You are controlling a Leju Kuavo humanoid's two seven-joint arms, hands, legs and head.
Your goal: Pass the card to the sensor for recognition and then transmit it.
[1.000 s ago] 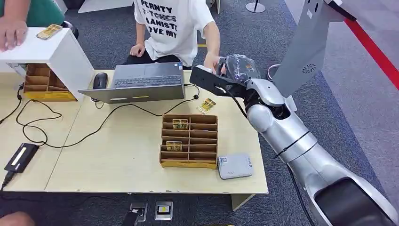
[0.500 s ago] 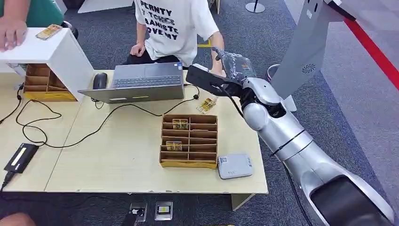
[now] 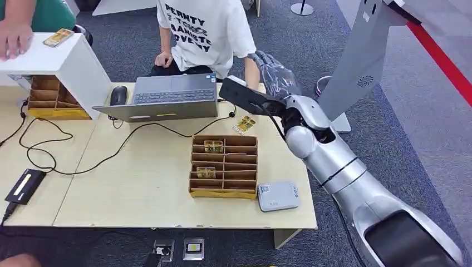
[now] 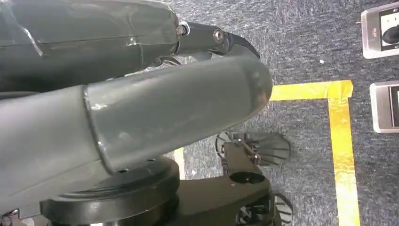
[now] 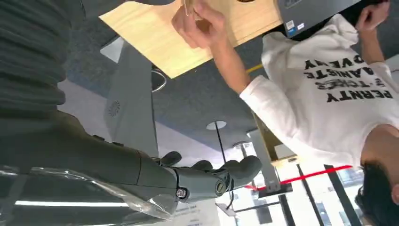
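Right hand (image 3: 276, 75) up beside the person (image 3: 206, 33), fingers spread, holding nothing. Two cards sit in the organizer (image 3: 224, 166), one card (image 3: 244, 124) loose on the table (image 3: 139, 183).

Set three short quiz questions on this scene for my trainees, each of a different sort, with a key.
1. True or false: the right hand is gripping a card.
2. How many compartments of the cardboard organizer in the middle of the table have cards in them? A) none B) two C) all of them
3. Short answer: what lies loose on the table just beyond the organizer's far right corner?

Key
1. False. Its fingers are spread and hold nothing.
2. B.
3. A card.
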